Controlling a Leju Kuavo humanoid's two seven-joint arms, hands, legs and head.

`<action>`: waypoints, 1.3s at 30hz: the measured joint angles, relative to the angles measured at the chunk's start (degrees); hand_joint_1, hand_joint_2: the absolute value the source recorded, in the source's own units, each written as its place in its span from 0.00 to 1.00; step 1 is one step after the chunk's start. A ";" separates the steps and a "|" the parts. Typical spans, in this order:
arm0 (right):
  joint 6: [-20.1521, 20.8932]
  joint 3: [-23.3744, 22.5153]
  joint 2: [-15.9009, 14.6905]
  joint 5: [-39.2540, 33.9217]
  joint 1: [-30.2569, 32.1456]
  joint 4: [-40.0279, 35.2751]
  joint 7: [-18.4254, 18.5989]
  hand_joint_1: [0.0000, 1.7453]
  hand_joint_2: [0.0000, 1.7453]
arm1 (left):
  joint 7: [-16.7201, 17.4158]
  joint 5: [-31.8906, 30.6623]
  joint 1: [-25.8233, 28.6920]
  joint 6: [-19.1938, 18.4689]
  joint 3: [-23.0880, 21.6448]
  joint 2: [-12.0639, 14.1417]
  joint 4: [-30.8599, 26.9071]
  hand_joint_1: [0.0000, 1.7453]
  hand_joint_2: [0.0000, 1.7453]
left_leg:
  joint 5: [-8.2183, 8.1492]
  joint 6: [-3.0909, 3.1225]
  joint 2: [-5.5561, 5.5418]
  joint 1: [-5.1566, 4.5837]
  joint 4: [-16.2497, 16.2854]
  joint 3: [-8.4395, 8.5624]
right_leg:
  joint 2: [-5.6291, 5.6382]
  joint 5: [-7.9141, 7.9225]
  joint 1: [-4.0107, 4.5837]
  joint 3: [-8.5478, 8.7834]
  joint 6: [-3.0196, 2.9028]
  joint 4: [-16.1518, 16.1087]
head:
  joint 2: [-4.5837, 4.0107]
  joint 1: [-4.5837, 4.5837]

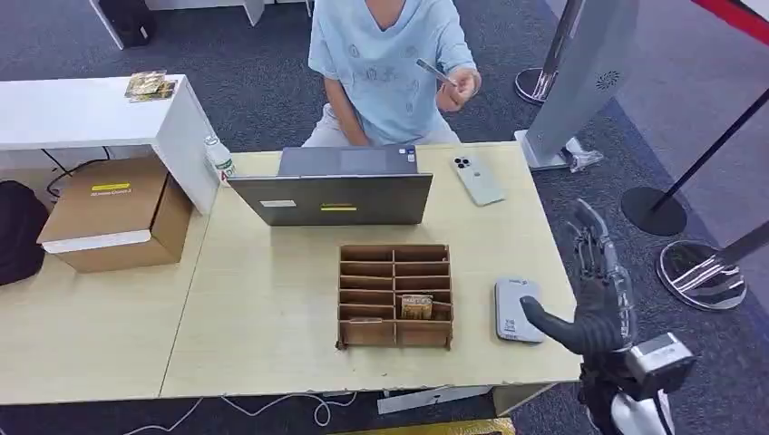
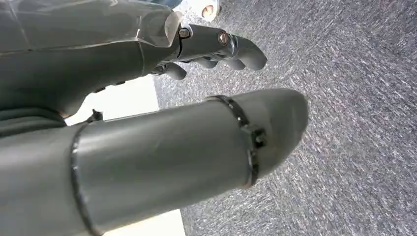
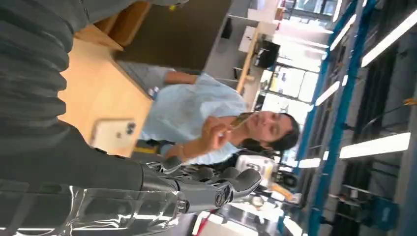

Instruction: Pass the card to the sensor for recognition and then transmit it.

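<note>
Card (image 1: 435, 72): thin, stiff, light, likely slippery; person's hand (image 1: 461, 87) holds it at twelve o'clock; pinch by edges.
Right hand (image 1: 594, 299): fingers spread, holding nothing, at four o'clock.
Left hand (image 2: 211, 49): fingers extended, holding nothing.

No text is legible. Laptop (image 1: 335, 186) lid: one white sticker and one yellow, print too small to read. Cardboard box (image 1: 116, 213), left of the laptop: yellow label with dark print, unreadable. Grey sensor (image 1: 518, 310), right of the laptop and nearer the robot: small dark markings, unreadable.
</note>
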 joint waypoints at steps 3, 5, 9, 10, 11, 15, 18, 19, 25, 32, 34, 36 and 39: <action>0.59 1.28 1.15 2.57 2.84 -0.17 0.96 0.00 1.00 | 0.04 0.00 -0.10 0.33 -0.02 -0.11 0.00 0.00 0.00 | 0.00 0.00 0.02 0.00 0.00 0.00 | 0.01 0.00 0.00 0.00 0.00 0.00 | 0.00 0.00; 2.01 1.90 1.77 2.95 3.57 -0.17 1.40 0.00 1.00 | 0.04 0.00 -0.14 0.63 -0.07 -0.22 0.00 0.00 0.00 | 0.00 0.00 0.02 0.00 0.00 0.01 | 0.00 0.00 0.00 0.01 0.00 0.00 | 0.00 0.02; 4.11 3.32 3.16 4.84 3.38 -0.15 2.33 0.00 1.00 | 0.02 0.00 -0.22 0.57 -0.24 -0.35 0.00 0.00 0.00 | 0.01 0.00 0.04 -0.01 0.00 0.03 | 0.01 0.02 0.00 0.03 -0.01 0.01 | 0.00 0.02; 4.02 3.56 3.67 5.62 3.04 -0.13 2.49 0.00 1.00 | 0.02 0.00 -0.23 0.63 -0.35 -0.42 0.00 0.00 0.00 | 0.01 0.00 0.04 -0.01 0.00 0.03 | 0.01 0.03 -0.01 0.03 -0.01 0.01 | 0.00 0.02; 3.87 3.82 4.13 6.16 2.59 -0.09 2.84 0.00 1.00 | 0.00 0.00 -0.25 0.74 -0.48 -0.46 0.00 0.00 0.00 | 0.01 0.00 0.04 -0.02 0.00 0.04 | 0.01 0.03 -0.01 0.03 -0.01 0.01 | 0.00 0.00; 3.17 4.15 5.83 8.22 0.90 0.13 4.22 0.00 1.00 | 0.00 0.00 -0.38 0.85 -0.59 -0.63 0.00 0.00 0.00 | 0.02 -0.01 0.04 -0.01 0.00 0.04 | 0.01 0.03 -0.01 0.05 -0.01 0.01 | 0.00 0.02; 2.73 4.28 6.71 9.22 -0.24 0.37 5.09 0.00 1.00 | 0.02 0.00 -0.44 0.83 -0.59 -0.70 0.00 0.00 0.00 | 0.02 -0.01 0.04 -0.02 0.01 0.04 | 0.01 0.03 -0.01 0.05 -0.01 0.01 | 0.00 0.02; 2.60 4.26 6.88 9.40 -0.52 0.44 5.33 0.00 1.00 | 0.02 0.00 -0.45 0.76 -0.59 -0.74 0.00 0.00 0.00 | 0.02 0.00 0.04 -0.02 0.01 0.04 | 0.01 0.03 -0.01 0.05 -0.01 0.01 | 0.00 0.02; 1.18 4.30 7.76 11.91 -1.28 0.77 6.58 0.00 1.00 | 0.46 0.04 -0.48 0.33 -0.57 -0.83 0.00 0.00 0.00 | 0.01 0.00 0.03 -0.01 0.00 0.04 | 0.01 0.02 -0.01 0.05 -0.01 0.01 | 0.00 0.02; -0.74 4.54 7.87 12.65 -1.01 1.79 7.17 0.00 1.00 | 0.74 0.11 -0.44 0.33 -0.48 -0.94 0.00 0.00 0.00 | 0.01 0.00 0.03 -0.02 0.00 0.03 | 0.01 0.02 -0.01 0.05 -0.01 0.01 | 0.00 0.02; -1.20 4.61 7.93 12.76 -0.93 1.88 7.54 0.00 1.00 | 0.74 0.11 -0.43 0.39 -0.46 -0.96 0.00 0.00 0.00 | 0.01 0.00 0.03 -0.02 0.00 0.03 | 0.01 0.02 -0.01 0.05 -0.01 0.01 | 0.00 0.02; -1.20 4.61 7.93 12.76 -0.93 1.88 7.54 0.00 1.00 | 0.74 0.11 -0.43 0.39 -0.46 -0.96 0.00 0.00 0.00 | 0.01 0.00 0.03 -0.02 0.00 0.03 | 0.01 0.02 -0.01 0.05 -0.01 0.01 | 0.00 0.02; -1.27 4.61 7.95 12.76 -0.93 1.90 7.58 0.00 1.00 | 0.74 0.13 -0.43 0.39 -0.46 -0.98 0.00 0.00 0.00 | 0.01 0.00 0.03 -0.02 0.01 0.03 | 0.01 0.02 -0.01 0.05 -0.01 0.01 | 0.00 0.02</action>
